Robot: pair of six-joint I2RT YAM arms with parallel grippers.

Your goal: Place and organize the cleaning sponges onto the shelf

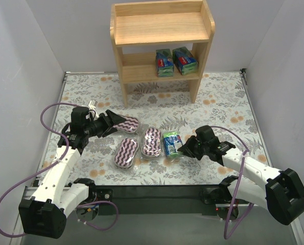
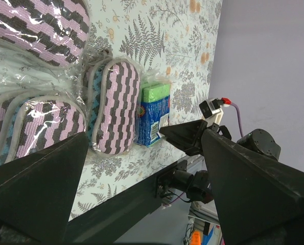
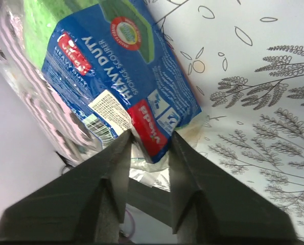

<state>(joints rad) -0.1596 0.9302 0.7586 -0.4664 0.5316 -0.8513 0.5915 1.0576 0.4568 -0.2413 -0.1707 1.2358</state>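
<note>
Three oval purple-and-white striped pads in clear wrap lie on the floral table: one at the left (image 1: 129, 124), one nearer me (image 1: 125, 152), one in the middle (image 1: 152, 141). A green-blue-red pack (image 1: 171, 143) lies to their right. Two more packs (image 1: 164, 62) (image 1: 185, 60) stand on the lower tier of the wooden shelf (image 1: 162, 30). My left gripper (image 1: 115, 123) is open and empty, its jaws high above the table. My right gripper (image 1: 182, 149) is shut on the near end of the pack (image 3: 116, 66), which rests on the table between the fingertips (image 3: 125, 140).
The shelf's top tier has a low rim (image 1: 162, 41). Grey walls close in the left, right and back. The black table edge (image 1: 157, 193) runs along the front. The left wrist view shows the pads (image 2: 113, 102) and the pack (image 2: 153, 115) beside the right gripper (image 2: 192, 133).
</note>
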